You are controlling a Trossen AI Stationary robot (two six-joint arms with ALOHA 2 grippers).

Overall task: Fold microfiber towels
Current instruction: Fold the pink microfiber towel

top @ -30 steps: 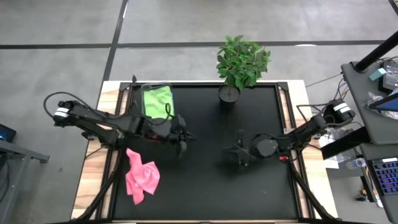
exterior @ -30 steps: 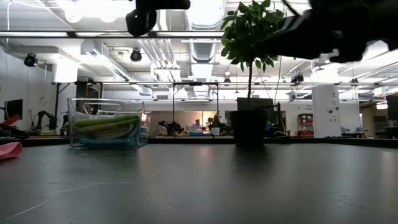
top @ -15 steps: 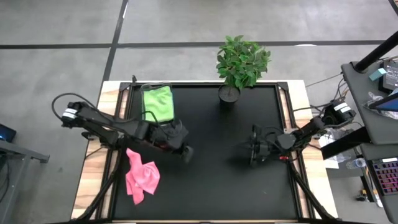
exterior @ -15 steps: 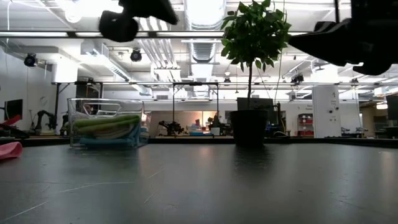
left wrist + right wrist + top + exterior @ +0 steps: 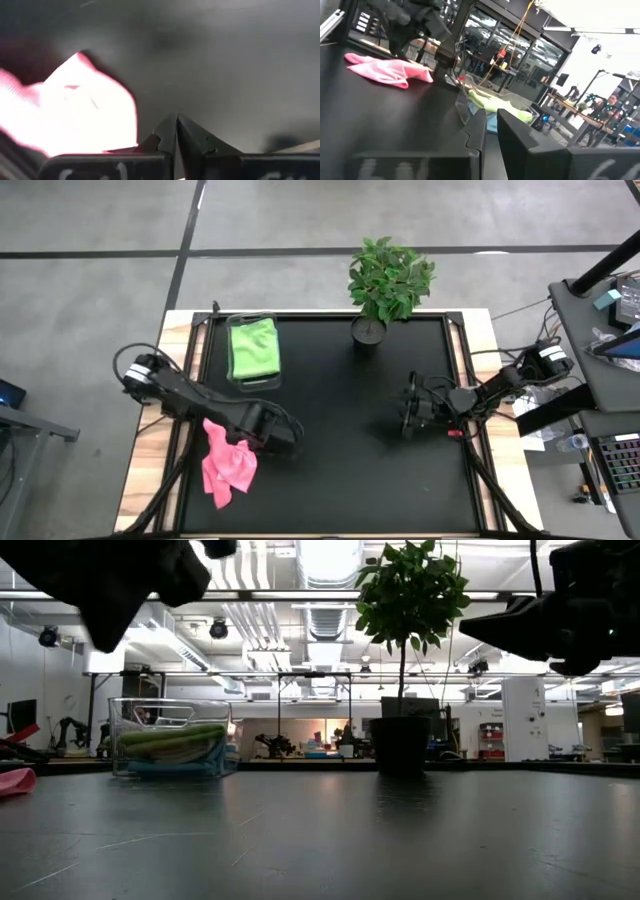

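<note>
A crumpled pink towel (image 5: 228, 465) lies on the black mat (image 5: 340, 470) at the near left; the left wrist view also shows the pink towel (image 5: 75, 112). My left gripper (image 5: 275, 440) hangs just right of it, pointing down over bare mat, and its fingers (image 5: 176, 122) are shut on nothing. A folded lime green towel (image 5: 254, 348) lies in the clear bin (image 5: 170, 737) at the far left, with a blue one under it. My right gripper (image 5: 407, 412) hovers at the right of the mat, its fingers (image 5: 490, 122) shut to a thin slit, holding nothing.
A potted plant (image 5: 385, 280) stands at the far edge, right of the bin. The middle and near right of the mat are bare. A side desk with gear (image 5: 610, 360) stands beyond the table's right edge.
My left gripper has swung from the mat's middle toward the near left, down beside the pink towel, tipping from about level to pointing down and rolling as it went. My right gripper has drawn back toward the table's right edge. The towels have not moved.
</note>
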